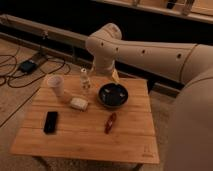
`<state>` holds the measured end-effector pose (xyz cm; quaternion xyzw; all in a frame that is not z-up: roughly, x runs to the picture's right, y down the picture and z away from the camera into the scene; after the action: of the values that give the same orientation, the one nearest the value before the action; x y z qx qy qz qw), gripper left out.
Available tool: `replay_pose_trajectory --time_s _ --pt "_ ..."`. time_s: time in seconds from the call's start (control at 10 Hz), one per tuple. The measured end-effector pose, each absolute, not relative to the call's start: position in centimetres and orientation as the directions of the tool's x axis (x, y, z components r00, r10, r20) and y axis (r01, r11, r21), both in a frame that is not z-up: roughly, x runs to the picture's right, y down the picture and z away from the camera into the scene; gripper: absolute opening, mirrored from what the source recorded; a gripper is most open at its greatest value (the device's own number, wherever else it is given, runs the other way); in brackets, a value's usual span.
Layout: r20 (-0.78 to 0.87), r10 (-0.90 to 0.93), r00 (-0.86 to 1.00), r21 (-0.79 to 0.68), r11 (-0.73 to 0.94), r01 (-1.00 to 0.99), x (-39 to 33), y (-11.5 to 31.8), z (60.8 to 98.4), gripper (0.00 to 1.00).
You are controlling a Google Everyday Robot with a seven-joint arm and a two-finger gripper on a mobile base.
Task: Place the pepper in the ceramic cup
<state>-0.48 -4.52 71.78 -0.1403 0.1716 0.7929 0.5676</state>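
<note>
Containers:
- ceramic cup [56, 85], white, upright, upper left of the wooden table [90, 142]. Nothing seen above its rim; its inside cannot be read.
- dark bowl [112, 95], centre of frame, toward the table's far edge. Interior dark, contents cannot be told.
- small clear bottle [85, 80], upright, between cup and bowl, apart from both.

Other items: pale flat object [78, 104] just below the bottle; black phone [50, 122] flat at lower left.

Pepper [110, 122]: dark red, lying on the bare table just below the bowl, lengthwise up the frame, not touching the bowl. Well right of the cup.

Gripper [113, 77]: at the end of the arm coming in from the right, hanging high above the bowl. Open. The pepper lies below it in frame, bowl between them, no contact.
</note>
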Motion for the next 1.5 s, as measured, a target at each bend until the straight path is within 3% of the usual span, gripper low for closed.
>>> replay_pose_trajectory --time_s 1.0,1.5 --pt "-0.417 0.852 -0.315 0.115 -0.295 -0.949 -0.4 -4.4 71.8 0.8" --pt "-0.477 0.807 -0.348 0.181 -0.297 -0.938 2.0 4.7 73.7 0.8"
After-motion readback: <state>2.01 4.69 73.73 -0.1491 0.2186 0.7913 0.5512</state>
